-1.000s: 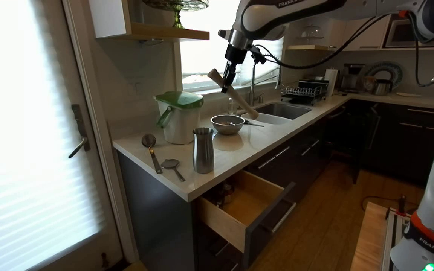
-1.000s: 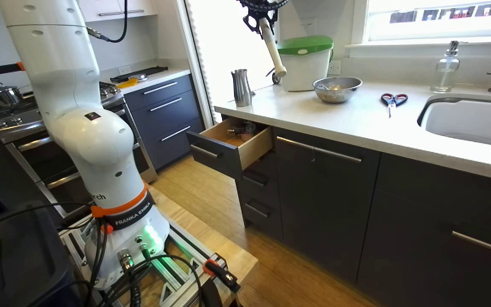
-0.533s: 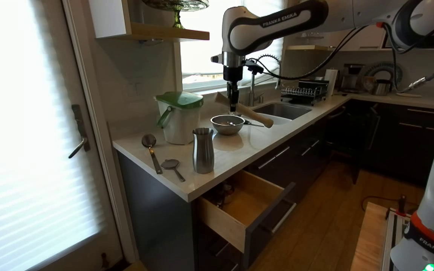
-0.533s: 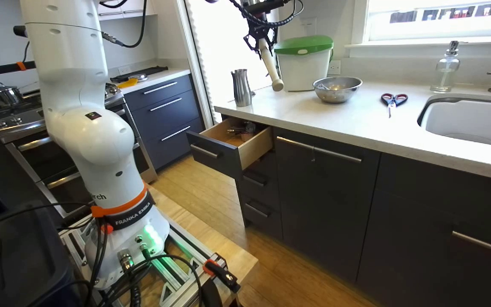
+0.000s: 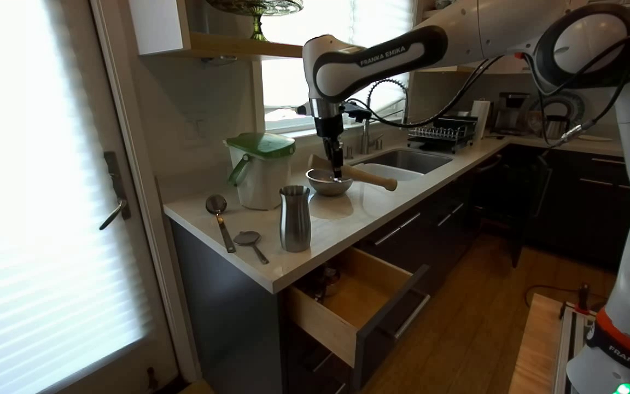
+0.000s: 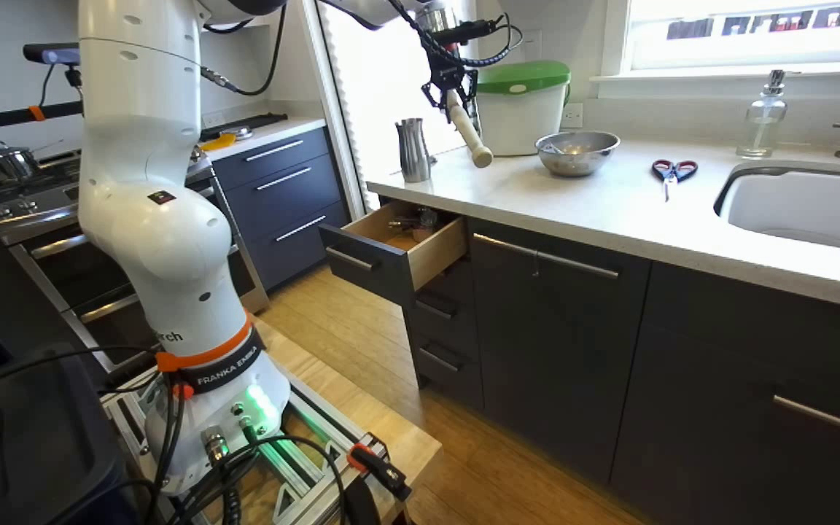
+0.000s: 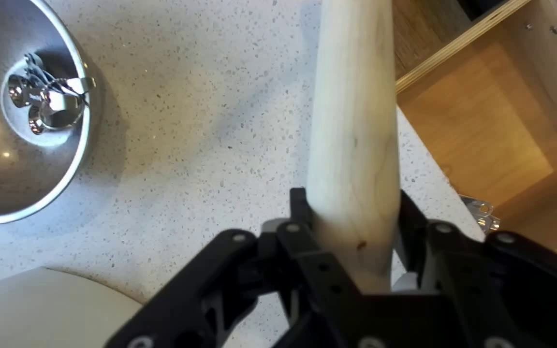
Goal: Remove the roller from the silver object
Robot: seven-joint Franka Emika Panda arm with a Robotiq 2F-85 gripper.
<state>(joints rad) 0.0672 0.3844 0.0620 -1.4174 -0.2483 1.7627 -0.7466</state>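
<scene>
The roller [image 5: 372, 178] is a long pale wooden pin. My gripper [image 5: 338, 173] is shut on it and holds it tilted above the counter. In another exterior view, the roller [image 6: 469, 137] slants down to the right from the gripper [image 6: 452, 100]. In the wrist view, the roller [image 7: 356, 96] runs up between the fingers of the gripper [image 7: 354, 208], one on each side. The silver object [image 5: 295, 221], a tall steel cup, stands upright on the counter, apart from the roller. It also shows in an exterior view [image 6: 414, 152]. It is out of the wrist view.
A metal bowl [image 5: 330, 189] holding small metal spoons stands near the roller. A green-lidded white bin [image 5: 260, 183] stands behind the cup. A ladle [image 5: 222, 221] and a small strainer [image 5: 248, 238] lie left of the cup. Scissors [image 6: 671, 173] lie near the sink. A drawer [image 5: 323, 328] is open below the counter.
My gripper has lowered toward the counter with the roller in it, and the roller lies less steeply in an exterior view. The cup, bowl and drawer have not moved.
</scene>
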